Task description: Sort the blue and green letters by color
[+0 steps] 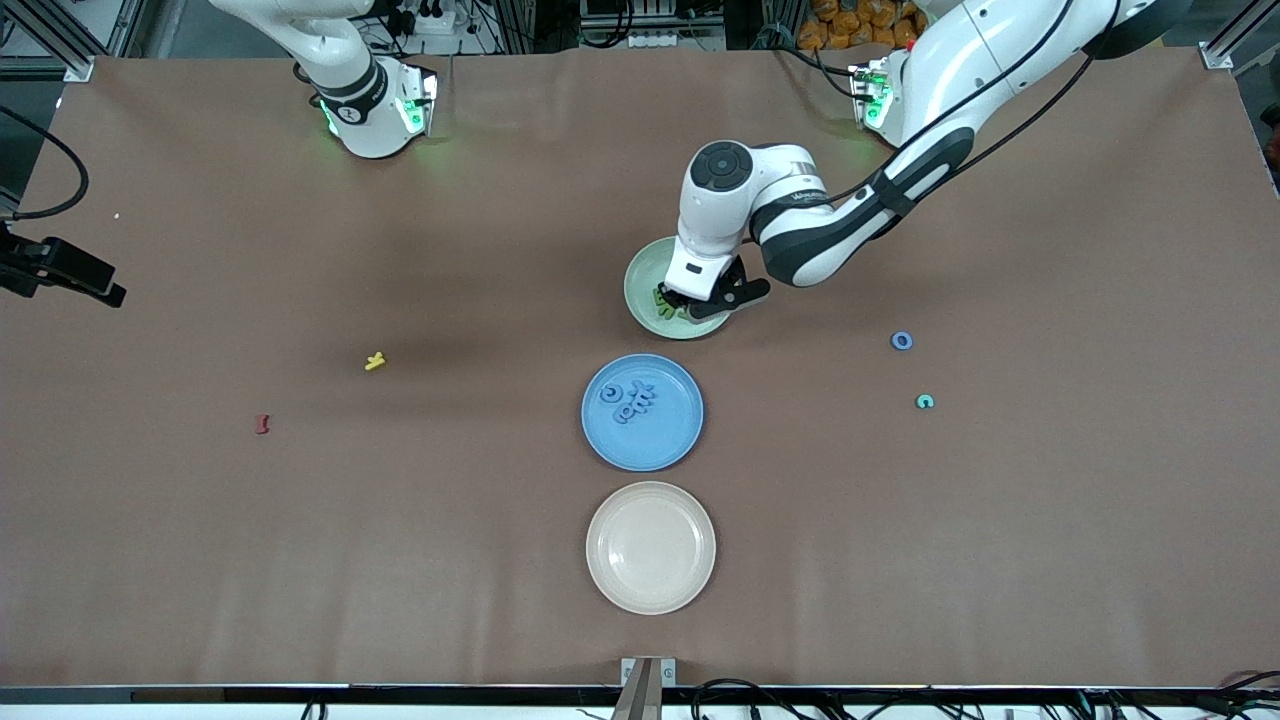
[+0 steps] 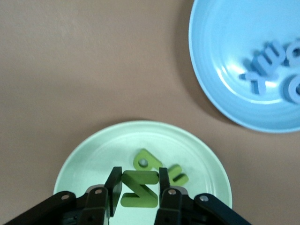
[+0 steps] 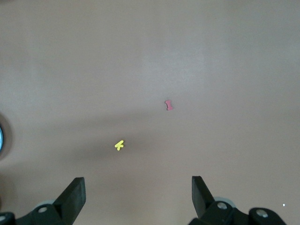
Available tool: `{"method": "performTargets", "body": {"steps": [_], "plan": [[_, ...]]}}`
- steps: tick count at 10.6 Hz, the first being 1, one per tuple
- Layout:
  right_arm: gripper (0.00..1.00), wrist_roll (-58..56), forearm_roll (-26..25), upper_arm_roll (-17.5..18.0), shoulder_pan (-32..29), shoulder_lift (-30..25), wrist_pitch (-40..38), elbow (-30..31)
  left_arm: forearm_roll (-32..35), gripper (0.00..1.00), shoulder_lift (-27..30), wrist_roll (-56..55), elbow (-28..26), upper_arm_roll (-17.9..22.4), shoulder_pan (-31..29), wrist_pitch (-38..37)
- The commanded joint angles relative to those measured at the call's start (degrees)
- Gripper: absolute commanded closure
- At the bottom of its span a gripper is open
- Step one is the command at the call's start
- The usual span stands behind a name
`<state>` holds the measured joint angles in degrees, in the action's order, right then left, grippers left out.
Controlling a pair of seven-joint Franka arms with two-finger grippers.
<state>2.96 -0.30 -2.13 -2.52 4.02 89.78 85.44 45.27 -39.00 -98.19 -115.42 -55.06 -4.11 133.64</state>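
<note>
- Nearest the front camera sits the cream plate (image 1: pixel 650 547), with nothing on it.
- Next up, the blue plate (image 1: pixel 642 412) carries a cluster of blue letters (image 1: pixel 630 400), lying flat and close together.
- Farther still, the green plate (image 1: pixel 645 285) holds green letters (image 2: pixel 157 171), and the left gripper (image 1: pixel 700 300) is low over it, its jaws clamped on a green letter (image 2: pixel 139 187) just above the plate.
- Loose on the table toward the left arm's end: a blue ring letter (image 1: pixel 902 341) and, nearer the camera, a green letter on the table (image 1: pixel 925 402), the two near each other but apart.
- Toward the right arm's end lie a yellow letter (image 1: pixel 375 361) and a dark red letter (image 1: pixel 263 424), well apart from the plates.
- Right gripper (image 3: pixel 138 192) waits high over that end, jaws spread wide and holding nothing.
</note>
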Motion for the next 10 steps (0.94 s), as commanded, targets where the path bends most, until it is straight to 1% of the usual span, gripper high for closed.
{"method": "performTargets", "body": {"steps": [1,2,3,5,7,8,10], "plan": [[0.00,-0.24,0.21,-0.50,0.59,0.20,0.57,0.34,-1.15,0.53,-0.63,-2.87,-0.07,0.39,3.49,-0.58],[0.00,-0.24,0.30,-0.50,0.59,0.20,0.57,0.34,-1.24,0.01,-0.72,-3.32,-0.15,0.83,4.80,-0.75],[0.00,-0.24,0.21,-0.50,0.59,0.38,0.57,0.25,-1.24,0.00,-0.72,-3.85,-0.16,2.23,5.69,-1.19],[0.00,-0.15,0.12,-0.50,1.38,0.90,0.57,-0.28,-1.33,0.00,-0.11,-3.68,0.11,3.20,4.04,-1.37],[0.00,-0.06,0.30,-0.33,2.34,0.99,1.18,-0.28,-0.72,0.00,0.42,-2.28,2.20,4.35,-1.39,-1.37],[0.00,-0.06,0.39,-0.15,2.43,0.99,1.19,-0.28,-0.62,0.00,0.33,0.52,3.09,5.48,-4.21,-1.37],[0.00,-0.06,0.30,-0.24,3.31,0.99,1.19,-0.54,-0.80,0.00,0.25,5.19,4.40,6.02,-8.96,-1.37]]}}
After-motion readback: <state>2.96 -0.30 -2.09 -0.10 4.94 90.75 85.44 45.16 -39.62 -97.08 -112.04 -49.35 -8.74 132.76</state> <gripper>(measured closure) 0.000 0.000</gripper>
